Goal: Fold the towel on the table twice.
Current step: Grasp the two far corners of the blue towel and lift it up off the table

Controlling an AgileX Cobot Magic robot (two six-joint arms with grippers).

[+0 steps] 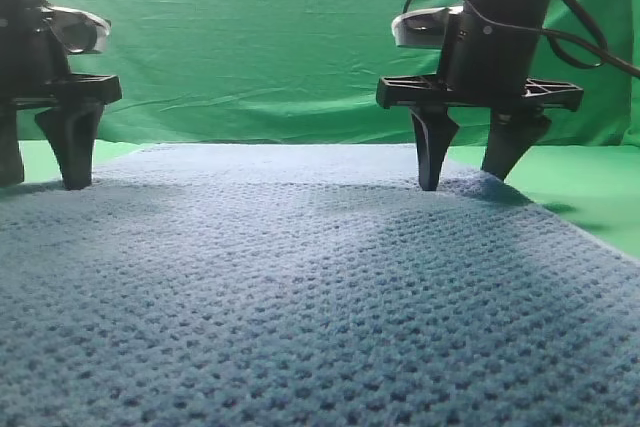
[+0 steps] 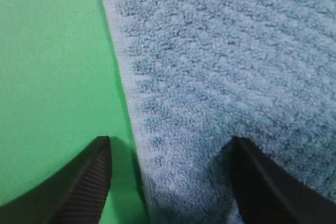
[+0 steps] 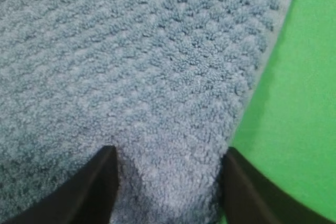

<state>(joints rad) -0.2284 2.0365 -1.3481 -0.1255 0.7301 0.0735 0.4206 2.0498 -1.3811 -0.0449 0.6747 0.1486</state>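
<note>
While the towel point(image 1: 300, 287) lies spread flat across the table point(image 1: 590, 192), filling most of the exterior high view with no fold yet made, both grippers stand at its far corners. At the towel's far right corner, your right gripper point(image 1: 470, 162) is spread wide, one finger pressed into the weave and the other just off the pale hem over bare green; the right wrist view shows the corner of cloth point(image 3: 168, 182) bunched slightly between the two fingers. At the far left corner, your left gripper point(image 2: 170, 182) is likewise released, straddling the pale edge, one finger over the table and the other on the cloth. In the exterior high view only one left finger is clearly visible, so its height above the towel is uncertain.

Risks from here:
- If a jaw closes above the hem and not around it, you will likely pinch only loops of pile, and the corner may slip free on the lift.
- If one side grips deeper than the other, the carried edge will probably skew, giving a crooked first fold.
- Pressing down too hard could drag and wrinkle the corner against the table.
</note>
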